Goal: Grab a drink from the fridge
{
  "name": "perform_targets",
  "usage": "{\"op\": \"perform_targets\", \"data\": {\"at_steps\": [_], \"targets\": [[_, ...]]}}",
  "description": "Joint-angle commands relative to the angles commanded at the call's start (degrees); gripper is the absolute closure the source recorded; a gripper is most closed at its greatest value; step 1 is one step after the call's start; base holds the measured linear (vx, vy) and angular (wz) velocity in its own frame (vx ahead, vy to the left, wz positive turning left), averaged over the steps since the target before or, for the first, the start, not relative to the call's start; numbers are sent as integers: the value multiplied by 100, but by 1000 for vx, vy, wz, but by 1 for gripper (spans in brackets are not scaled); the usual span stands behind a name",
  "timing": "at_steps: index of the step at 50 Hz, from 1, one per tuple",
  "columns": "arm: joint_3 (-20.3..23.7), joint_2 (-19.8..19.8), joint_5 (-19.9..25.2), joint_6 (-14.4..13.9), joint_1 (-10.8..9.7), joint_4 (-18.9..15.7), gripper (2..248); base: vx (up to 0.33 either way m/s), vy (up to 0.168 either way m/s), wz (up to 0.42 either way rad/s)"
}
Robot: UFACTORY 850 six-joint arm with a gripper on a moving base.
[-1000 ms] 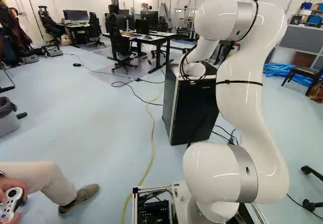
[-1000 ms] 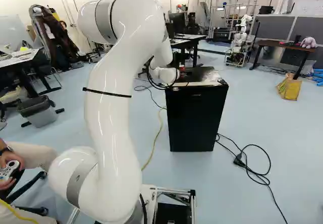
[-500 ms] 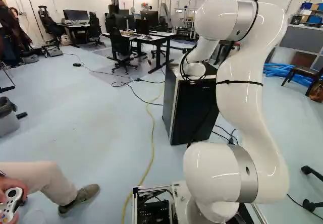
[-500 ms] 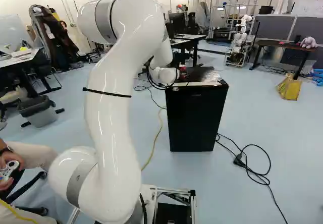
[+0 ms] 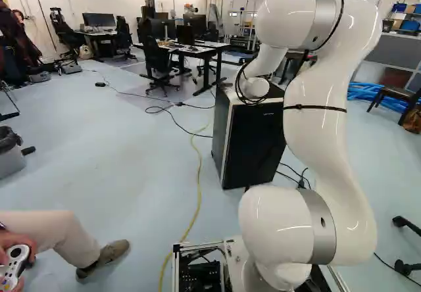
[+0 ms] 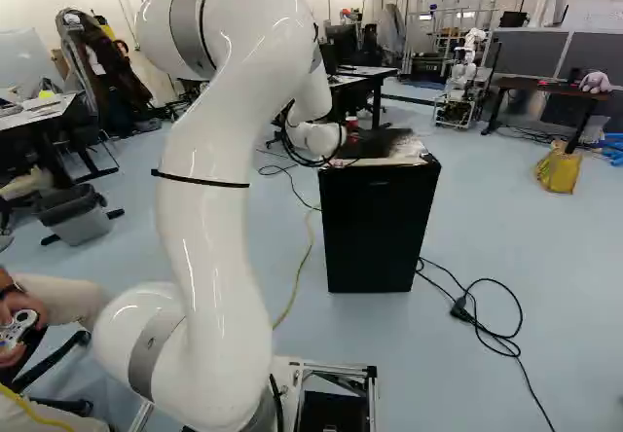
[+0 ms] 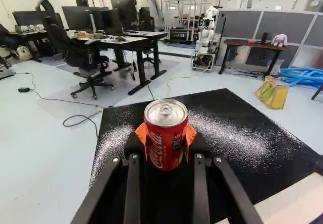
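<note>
Sweeping the right base view from its left edge, you first meet a bin (image 6: 80, 220) with a dark liner. Next rises your white arm (image 6: 209, 228), bent forward, with a yellow cable (image 6: 304, 267) on the floor beyond it. Its wrist reaches over the black fridge (image 6: 378, 228). Your wrist view shows the gripper (image 7: 166, 136) clamped on the red drink can (image 7: 165, 146), the orange pads (image 7: 141, 133) pressing it from both sides; you have the can upright over the fridge's dark top, though you cannot tell whether its base touches. Past the fridge, you see another robot (image 6: 461, 87) farther back, a coiled black cable (image 6: 501, 340) on the floor, a dark-topped table (image 6: 545, 87) and a yellow bag (image 6: 558, 169) just before it.
</note>
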State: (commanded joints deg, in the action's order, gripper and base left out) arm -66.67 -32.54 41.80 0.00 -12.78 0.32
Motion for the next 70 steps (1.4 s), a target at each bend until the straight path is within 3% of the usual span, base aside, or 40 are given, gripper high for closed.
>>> {"op": "perform_targets", "data": {"at_steps": [37,70], "targets": [[88,177,12,0,18,0,157,0,0,0],[793,719,105,0,164,-4,157,0,0,0]]}}
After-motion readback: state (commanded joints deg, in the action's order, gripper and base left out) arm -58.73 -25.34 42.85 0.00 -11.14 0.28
